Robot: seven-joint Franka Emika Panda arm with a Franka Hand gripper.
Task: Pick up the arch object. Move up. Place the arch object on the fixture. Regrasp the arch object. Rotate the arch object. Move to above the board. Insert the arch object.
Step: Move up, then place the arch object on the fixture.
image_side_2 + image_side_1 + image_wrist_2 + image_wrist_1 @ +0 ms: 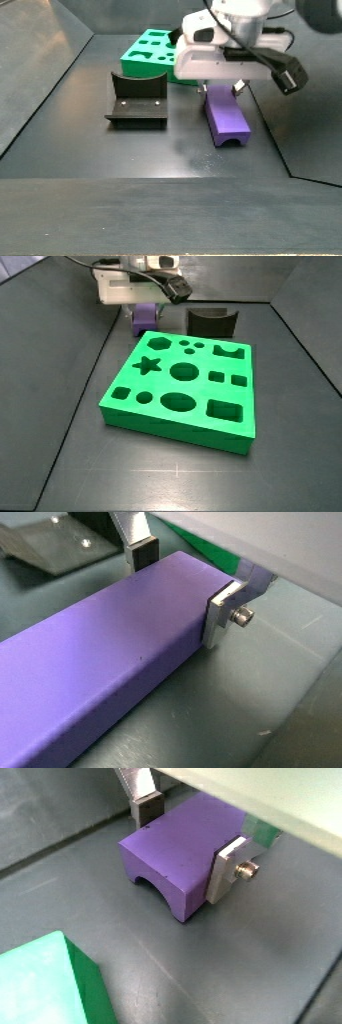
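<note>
Dark floor under board, fixture, arch object (claw around it)

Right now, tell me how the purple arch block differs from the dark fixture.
The purple arch block is long and matte purple; the fixture is a short dark bracket. The block lies flat on the floor with the pincer straddling it, one finger on each side; the fixture stands free, untouched. The block's notch faces the floor; the fixture opens upward. Both sit on the floor beside the green board.
</note>
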